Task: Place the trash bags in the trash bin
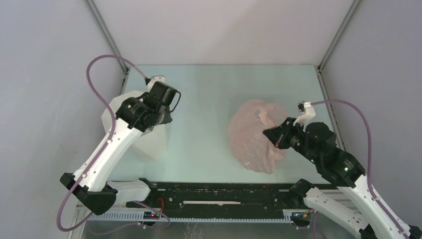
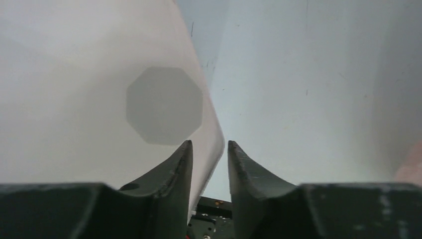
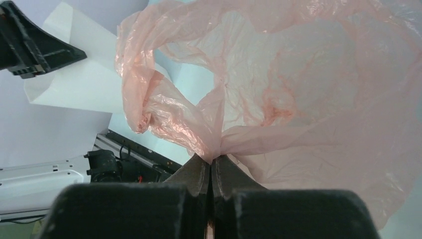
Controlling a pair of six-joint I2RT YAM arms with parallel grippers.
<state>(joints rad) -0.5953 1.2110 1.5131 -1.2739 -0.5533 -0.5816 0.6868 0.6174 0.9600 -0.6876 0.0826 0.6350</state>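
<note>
Pale green tabletop [image 1: 199,99], boxed in by grey-white enclosure walls [image 1: 224,30]. White trash bin [image 1: 152,142] stands at the left, with the left gripper [image 2: 208,152] parted astride its rim. Pink trash bag [image 1: 251,142] sits crumpled right of centre, and the right gripper [image 3: 213,162] is pinched tight on a fold.

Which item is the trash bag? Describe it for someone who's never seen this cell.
On the pale green table, look right of centre, across from the white trash bin at the left. The trash bag is the crumpled sheet there, pinched by the right tool: the only pink, translucent, wrinkled thing in view.
</note>
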